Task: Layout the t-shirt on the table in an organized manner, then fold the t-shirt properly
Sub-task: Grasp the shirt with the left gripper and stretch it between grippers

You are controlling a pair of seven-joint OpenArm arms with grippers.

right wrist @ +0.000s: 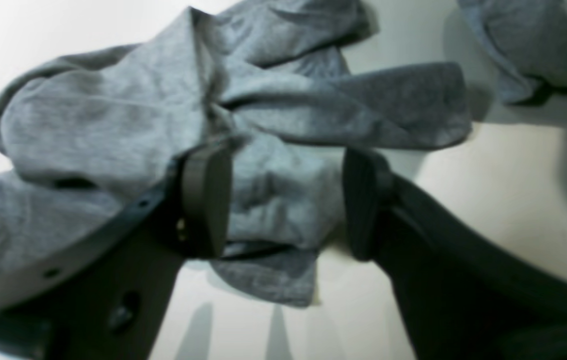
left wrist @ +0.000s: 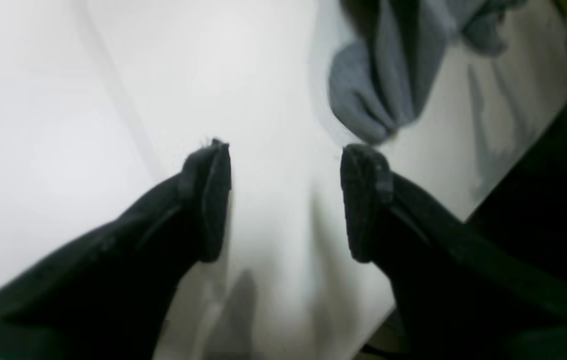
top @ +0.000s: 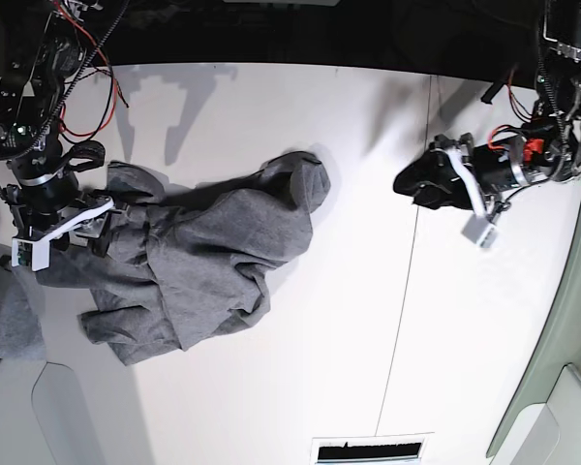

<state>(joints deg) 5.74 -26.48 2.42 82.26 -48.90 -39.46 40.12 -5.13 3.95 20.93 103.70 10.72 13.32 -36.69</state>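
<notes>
Cloth first, at the far left of the base view: we note a smaller grey bundle [top: 8, 315] at the table's edge, below and just outside the right pincer [top: 102, 225]. That pincer sits on the base view's left side, its two dark fingers [right wrist: 207, 200] spread apart. From the right wrist view a rumpled fold of the t-shirt [top: 203, 262] lies in the gap between them, and we cannot tell whether either pad presses the fabric. The shirt is crumpled, not spread flat; from this pincer it runs rightward across the white table [top: 349, 320], one bunched end reaching up and away toward the middle of the tabletop, a lower flap hanging toward the near edge. Right of the shirt we see bare tabletop, then a thin dark seam line [top: 410, 262] running top to bottom. Just beyond the seam is the left pincer [top: 416, 184], well apart from the shirt, held over bare table. In its own wrist view we see its fingers [left wrist: 363, 200] parted wide with only white surface between them; a blurred grey piece of cloth [left wrist: 383, 85] shows ahead of its tips and up to the right.
</notes>
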